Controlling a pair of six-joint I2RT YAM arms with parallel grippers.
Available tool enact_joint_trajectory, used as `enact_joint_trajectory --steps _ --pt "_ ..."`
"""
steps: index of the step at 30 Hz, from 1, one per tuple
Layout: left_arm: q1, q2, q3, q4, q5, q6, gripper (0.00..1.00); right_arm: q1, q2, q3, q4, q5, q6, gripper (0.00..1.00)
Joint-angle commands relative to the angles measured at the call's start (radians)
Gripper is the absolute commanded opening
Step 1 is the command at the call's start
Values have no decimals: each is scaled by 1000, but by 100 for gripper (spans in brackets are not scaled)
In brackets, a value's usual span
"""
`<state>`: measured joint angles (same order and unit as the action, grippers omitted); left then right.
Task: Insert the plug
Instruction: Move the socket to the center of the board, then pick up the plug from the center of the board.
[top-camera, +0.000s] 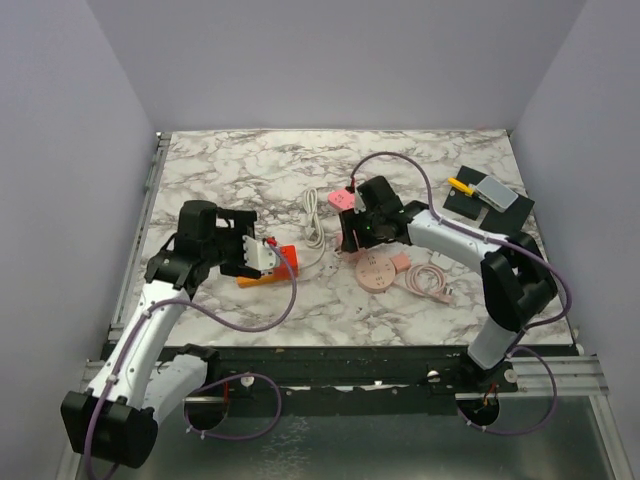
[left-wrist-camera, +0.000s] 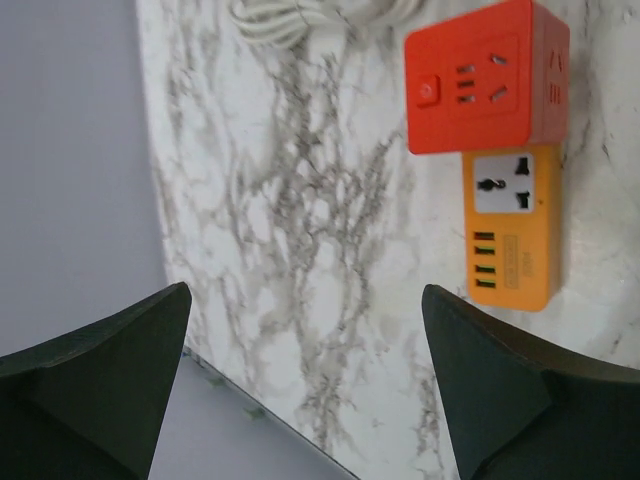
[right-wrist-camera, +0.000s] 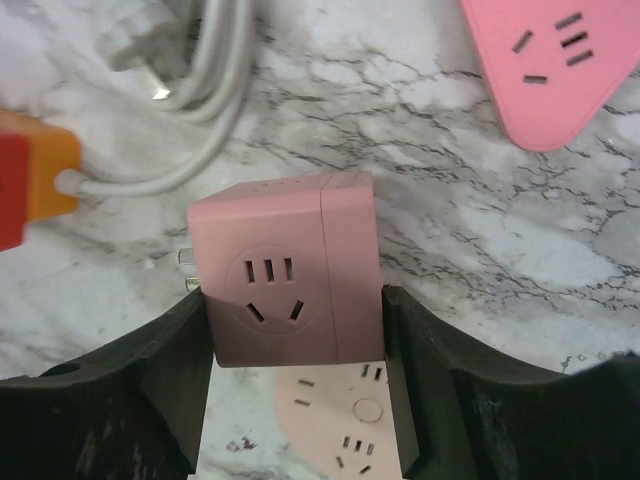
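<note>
Right claw (right-wrist-camera: 295, 300) is seen pinched on the pink cube adapter (right-wrist-camera: 285, 250), mid-frame; prongs (right-wrist-camera: 186, 268) at its left could be skewed if the low grip slips.

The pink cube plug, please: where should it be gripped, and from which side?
Pink cube plug: grip its two flat, parallel side walls, coming from the socket face, as the right pincer does; the metal prong at one edge is left free.
</note>
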<state>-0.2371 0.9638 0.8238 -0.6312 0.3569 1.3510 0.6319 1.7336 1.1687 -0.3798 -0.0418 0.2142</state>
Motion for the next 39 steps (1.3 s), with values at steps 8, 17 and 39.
enact_joint_trajectory --steps 8,17,39 --pt "-5 -195 3 27 349 374 99 10 -179 178 -61 -520 5 29" --pt "-9 -241 -6 92 510 496 99 79 -145 321 -151 -697 -18 30" --pt "-13 -337 -103 94 651 652 99 176 -68 452 -192 -595 -37 28"
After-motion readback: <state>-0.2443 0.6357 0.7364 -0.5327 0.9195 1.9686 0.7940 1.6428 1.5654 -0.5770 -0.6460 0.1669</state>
